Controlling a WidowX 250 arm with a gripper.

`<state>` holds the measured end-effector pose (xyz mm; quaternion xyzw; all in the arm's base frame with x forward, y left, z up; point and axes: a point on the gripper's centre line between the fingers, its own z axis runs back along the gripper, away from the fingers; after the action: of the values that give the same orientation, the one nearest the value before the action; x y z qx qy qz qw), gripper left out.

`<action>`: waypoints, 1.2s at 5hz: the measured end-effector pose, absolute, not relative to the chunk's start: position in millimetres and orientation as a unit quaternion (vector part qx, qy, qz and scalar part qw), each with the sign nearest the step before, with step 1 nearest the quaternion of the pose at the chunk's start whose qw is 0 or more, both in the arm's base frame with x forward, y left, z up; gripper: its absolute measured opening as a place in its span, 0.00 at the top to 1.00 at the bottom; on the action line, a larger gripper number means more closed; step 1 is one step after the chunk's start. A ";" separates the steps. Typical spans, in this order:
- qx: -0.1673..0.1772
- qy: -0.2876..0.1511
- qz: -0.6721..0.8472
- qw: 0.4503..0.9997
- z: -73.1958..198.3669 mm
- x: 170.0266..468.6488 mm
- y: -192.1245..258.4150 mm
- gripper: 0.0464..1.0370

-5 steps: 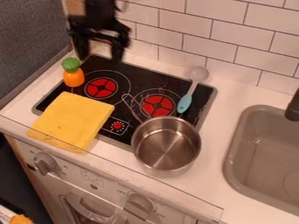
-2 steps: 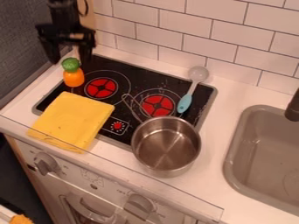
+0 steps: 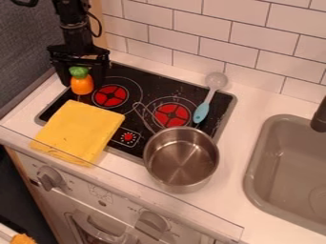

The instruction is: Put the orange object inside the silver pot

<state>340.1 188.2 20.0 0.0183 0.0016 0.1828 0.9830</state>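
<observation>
Camera view, seen from where I stand: black two-finger gripper [image 3: 81, 85] hangs down at upper left, over the left rear part of the flat black stove top with red burner marks [image 3: 121, 121]. Claw is wide open, 2 fingers spread, 1 on each side of the smooth orange object with a rounded green top [image 3: 82, 86]. Can't tell whether either finger touches it. Orange object is upright at the stove's left side, outside the pot, just behind the folded yellow cloth [image 3: 79, 132]. Cloth covers the stove's front left corner and laps onto the white counter [image 3: 239, 157].

Round silver metal pot [image 3: 181, 159], opening up, sits at the stove's front right edge, partly past it; its thin wire handle [image 3: 144, 114] points back over the stove. Spoon with light blue handle and grey bowl [image 3: 202, 110] lies at the stove's right rear, blue end toward the pot. Grey sink [image 3: 280, 176] at right, black faucet [image 3: 320, 116] at its rim. White tiled wall [image 3: 245, 43] behind; 2 knobs on the white oven front [image 3: 102, 195] below.
</observation>
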 end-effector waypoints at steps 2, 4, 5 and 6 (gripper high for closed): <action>0.009 -0.015 0.177 0.984 39.1 331.4 178.5 0.35; 0.000 -0.082 0.078 0.994 108.6 333.8 94.6 0.35; -0.010 -0.078 0.022 0.997 112.2 320.1 46.4 0.35; -0.014 -0.069 -0.010 0.997 106.0 306.5 4.0 0.35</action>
<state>306.5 4.0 106.0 -0.0144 -0.0690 -0.0102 0.9975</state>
